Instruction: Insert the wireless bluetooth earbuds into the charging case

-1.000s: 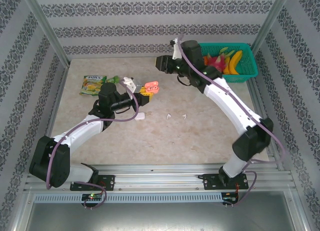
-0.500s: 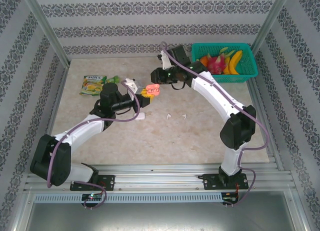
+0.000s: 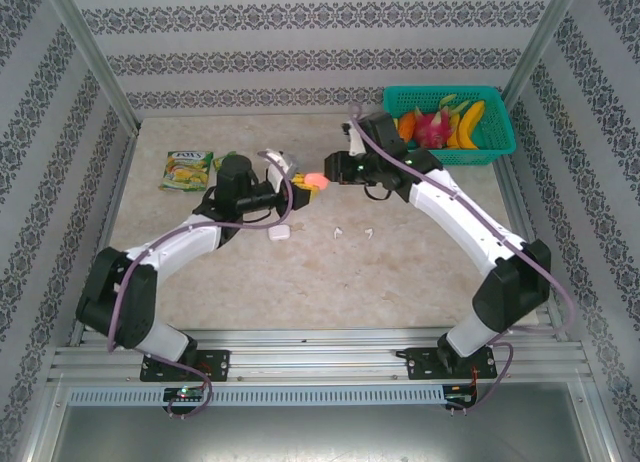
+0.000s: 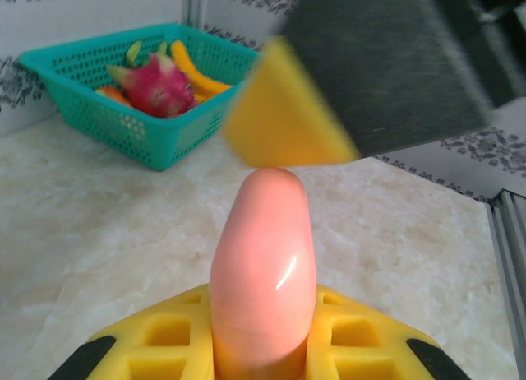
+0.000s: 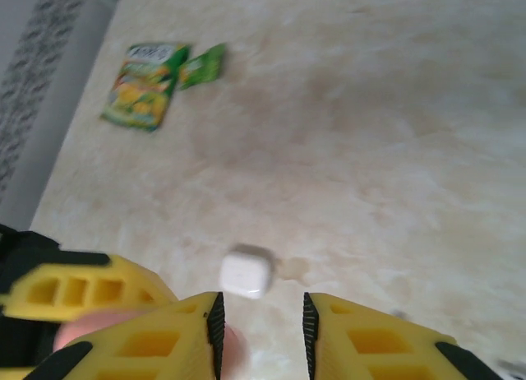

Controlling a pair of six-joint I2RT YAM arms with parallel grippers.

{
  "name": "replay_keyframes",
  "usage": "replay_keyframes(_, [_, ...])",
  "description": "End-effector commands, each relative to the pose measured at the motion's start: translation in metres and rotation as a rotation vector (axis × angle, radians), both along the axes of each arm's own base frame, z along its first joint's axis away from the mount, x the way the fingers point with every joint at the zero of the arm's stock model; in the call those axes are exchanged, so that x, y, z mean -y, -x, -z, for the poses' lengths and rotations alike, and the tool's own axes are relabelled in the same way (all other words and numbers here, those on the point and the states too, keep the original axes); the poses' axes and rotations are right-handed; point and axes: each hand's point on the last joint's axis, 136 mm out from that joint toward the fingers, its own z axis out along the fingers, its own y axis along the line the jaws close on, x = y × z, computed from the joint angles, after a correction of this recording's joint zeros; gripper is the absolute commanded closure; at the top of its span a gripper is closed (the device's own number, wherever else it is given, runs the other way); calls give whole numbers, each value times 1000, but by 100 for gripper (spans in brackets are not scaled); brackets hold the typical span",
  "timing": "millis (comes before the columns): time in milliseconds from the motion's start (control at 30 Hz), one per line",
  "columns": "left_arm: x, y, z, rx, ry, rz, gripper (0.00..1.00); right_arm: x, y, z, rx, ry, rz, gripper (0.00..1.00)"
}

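Near the middle of the top view, the left gripper (image 3: 298, 185) is clamping a pink case (image 3: 314, 180) between its yellow fingers (image 4: 362, 347). In the left wrist view the case is standing up out of them at the lower centre, smooth and rounded. The right gripper (image 3: 334, 170) is hovering just to the right of that case. One of its yellow pads is hanging, blurred, right above the case's tip in the left wrist view; whether the two are touching, I cannot tell. Its own fingers (image 5: 148, 347) are sitting along the bottom of the right wrist view with a narrow gap between them and the table (image 3: 400, 272) showing through it.

A white case (image 3: 279, 233) is lying on the table just below the left gripper in the top view. Two white earbuds (image 3: 338, 232) are lying loose to the right of it, a little apart from each other and below both grippers.

At the upper left a green packet (image 3: 186, 169) is lying flat — there is printing on its front, but it is too small and blurred to read. At the upper right a teal basket (image 3: 497, 142) is holding fruit (image 3: 470, 122) — a yellow banana and a pink dragon fruit among it.
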Motion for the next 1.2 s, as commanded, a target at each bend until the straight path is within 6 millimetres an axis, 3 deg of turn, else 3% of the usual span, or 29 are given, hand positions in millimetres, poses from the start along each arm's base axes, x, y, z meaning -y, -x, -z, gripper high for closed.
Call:
replay_keyframes(0, [-1, -31, 13, -206, 8, -100, 100, 38, -10, 23, -31, 20, 181, 67])
replay_keyframes(167, [11, -64, 71, -576, -76, -169, 100, 50, -7, 59, -74, 59, 231, 66])
replay_keyframes(267, [17, -79, 97, -703, -112, -192, 100, 49, -2, 77, -96, 58, 240, 66])
replay_keyframes(500, [20, -105, 142, -845, -180, -269, 100, 44, 9, 104, -140, 53, 234, 66])
replay_keyframes(667, [17, -118, 171, -915, -242, -320, 100, 38, 13, 112, -150, 49, 223, 66])
replay_keyframes(933, [6, -126, 198, -952, -290, -368, 94, 39, 14, 111, -147, 56, 213, 60])
replay_keyframes(1167, [-4, -127, 204, -956, -314, -387, 73, 39, 14, 106, -141, 54, 213, 51])
